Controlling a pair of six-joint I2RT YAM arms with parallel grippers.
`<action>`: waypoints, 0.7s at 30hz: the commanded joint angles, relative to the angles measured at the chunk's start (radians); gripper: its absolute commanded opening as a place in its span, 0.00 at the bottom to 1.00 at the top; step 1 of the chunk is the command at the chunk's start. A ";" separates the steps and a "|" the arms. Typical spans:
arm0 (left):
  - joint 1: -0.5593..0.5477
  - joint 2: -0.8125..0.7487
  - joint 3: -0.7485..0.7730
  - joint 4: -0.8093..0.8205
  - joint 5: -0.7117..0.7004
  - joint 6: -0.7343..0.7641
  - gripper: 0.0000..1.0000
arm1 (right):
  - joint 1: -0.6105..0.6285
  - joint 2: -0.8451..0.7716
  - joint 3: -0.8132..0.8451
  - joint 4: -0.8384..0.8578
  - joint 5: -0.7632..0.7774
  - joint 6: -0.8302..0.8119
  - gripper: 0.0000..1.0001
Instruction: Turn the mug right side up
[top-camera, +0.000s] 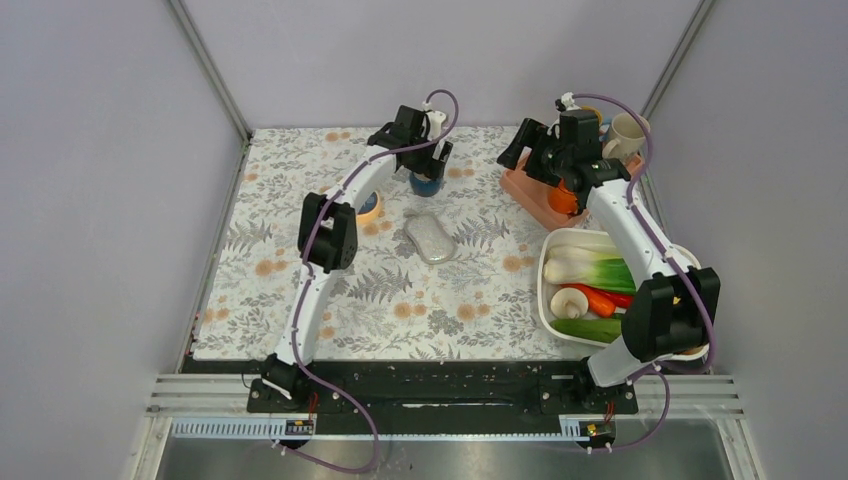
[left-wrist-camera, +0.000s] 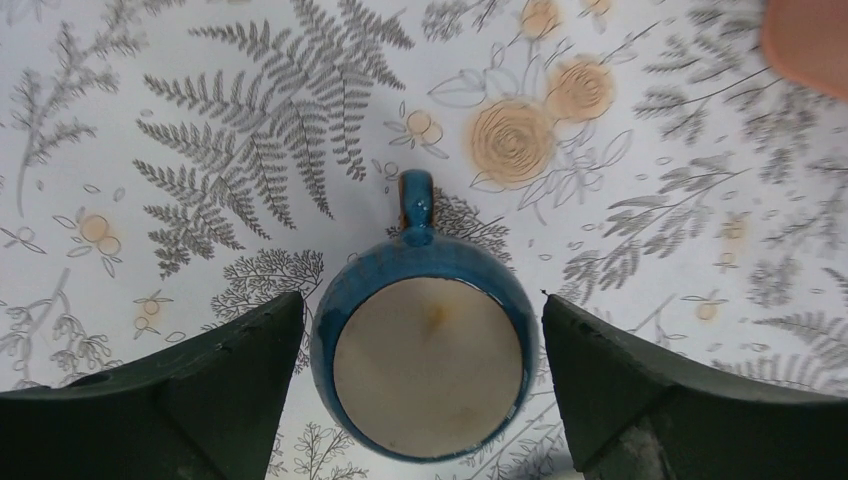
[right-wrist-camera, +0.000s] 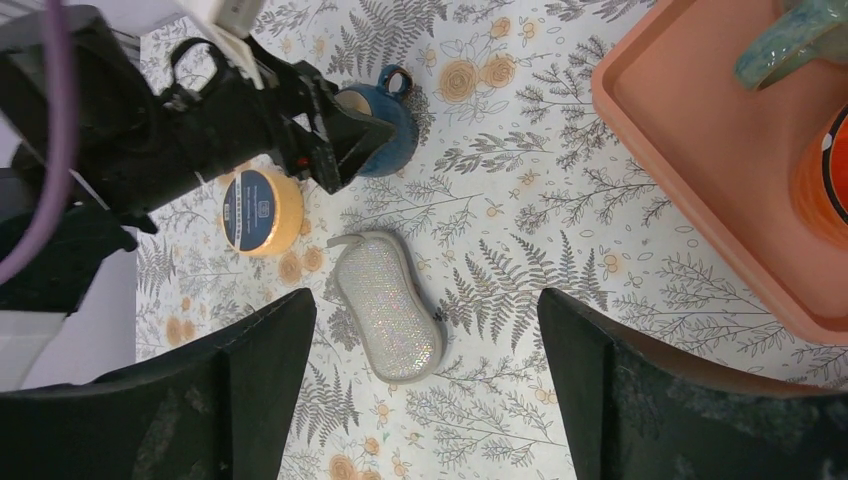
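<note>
A blue mug (top-camera: 427, 184) stands upside down on the floral tablecloth at the back centre, its flat beige base up and its handle pointing away in the left wrist view (left-wrist-camera: 430, 360). My left gripper (top-camera: 433, 160) is open right above it. The fingers flank the mug on both sides with a small gap on each (left-wrist-camera: 420, 300). My right gripper (top-camera: 517, 150) is open and empty, held high over the cloth (right-wrist-camera: 428, 295). The right wrist view also shows the mug (right-wrist-camera: 390, 140) under the left gripper (right-wrist-camera: 340, 135).
A silver glittery sponge (top-camera: 430, 238) lies mid-table. A yellow round tin (top-camera: 368, 205) sits left of the mug. A salmon tray (top-camera: 530, 195) at the back right holds an orange cup (top-camera: 562, 198); a cream mug (top-camera: 627, 135) stands behind. A white bowl (top-camera: 545, 270) holds vegetables.
</note>
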 joint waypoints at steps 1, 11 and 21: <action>-0.018 0.025 0.051 0.016 -0.107 0.029 0.90 | -0.006 -0.054 0.003 -0.001 0.034 -0.033 0.91; -0.017 -0.142 -0.172 -0.110 0.067 0.234 0.64 | -0.010 -0.083 -0.017 -0.007 0.057 -0.055 0.92; 0.003 -0.245 -0.251 -0.428 0.283 0.747 0.75 | -0.013 -0.112 -0.042 -0.007 0.079 -0.081 0.92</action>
